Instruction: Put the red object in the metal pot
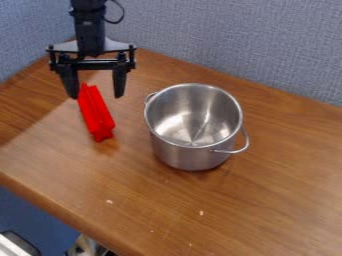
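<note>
Gripper [94, 84] hung pointing down over the far end of the red bar [95, 112], jaws spread wide, nothing between them. One black finger [70, 82] stood left of the bar's far end, the other on its right, so the two straddled the bar without clearly touching it; whether the tips reached the table could not be told from this one view. The black arm rose straight up from the gripper and out of the top edge.

Bar lay flat on the wooden table [80, 190], left of the pot [195, 125], well clear of it with a strip of bare wood between. Its long axis ran from the far end under the gripper toward the near side, angled slightly rightward at the near end. Bright red, with a raised ridge along the top.

Pot sat upright right of the bar, about mid-table. Shiny steel, straight sides, interior showing only reflections. Small loop handle [235, 147] stuck out at the rim on the side away from the bar, toward the near right.

Table surface was brown wood grain with a few pale specks near the front, on the near side of the pot. Behind the table, beyond the bar and the pot, stood a blue-grey textured wall [254, 40]. A dark gap showed below the table's front edge, with something pale and blurred at the bottom left corner, too indistinct to name.
</note>
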Controlling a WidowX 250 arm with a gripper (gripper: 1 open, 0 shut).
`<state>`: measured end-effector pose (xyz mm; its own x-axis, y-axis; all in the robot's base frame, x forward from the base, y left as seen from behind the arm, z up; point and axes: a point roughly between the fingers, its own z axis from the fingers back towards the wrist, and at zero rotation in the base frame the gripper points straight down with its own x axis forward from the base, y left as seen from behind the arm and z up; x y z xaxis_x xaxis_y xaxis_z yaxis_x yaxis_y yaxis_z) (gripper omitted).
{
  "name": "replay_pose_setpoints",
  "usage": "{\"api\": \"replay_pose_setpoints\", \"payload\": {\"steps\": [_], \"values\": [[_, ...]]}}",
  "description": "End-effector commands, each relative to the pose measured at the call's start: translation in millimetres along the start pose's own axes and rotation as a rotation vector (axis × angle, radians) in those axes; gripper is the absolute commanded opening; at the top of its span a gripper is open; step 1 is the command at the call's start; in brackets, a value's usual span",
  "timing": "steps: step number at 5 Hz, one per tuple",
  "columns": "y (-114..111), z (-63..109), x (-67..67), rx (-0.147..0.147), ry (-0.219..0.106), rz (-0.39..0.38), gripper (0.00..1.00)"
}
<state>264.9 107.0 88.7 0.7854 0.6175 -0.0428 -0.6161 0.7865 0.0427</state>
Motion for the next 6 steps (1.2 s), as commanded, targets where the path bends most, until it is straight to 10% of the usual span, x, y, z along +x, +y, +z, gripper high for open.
{"api": "replay_pose_setpoints", "payload": {"steps": [1,6], "values": [[6.8,1.7,8.8,-0.025,-0.049,0.071,1.0],[7.2,-39.4,22.2,-0.049,-0.063,0.214,1.0]]}}
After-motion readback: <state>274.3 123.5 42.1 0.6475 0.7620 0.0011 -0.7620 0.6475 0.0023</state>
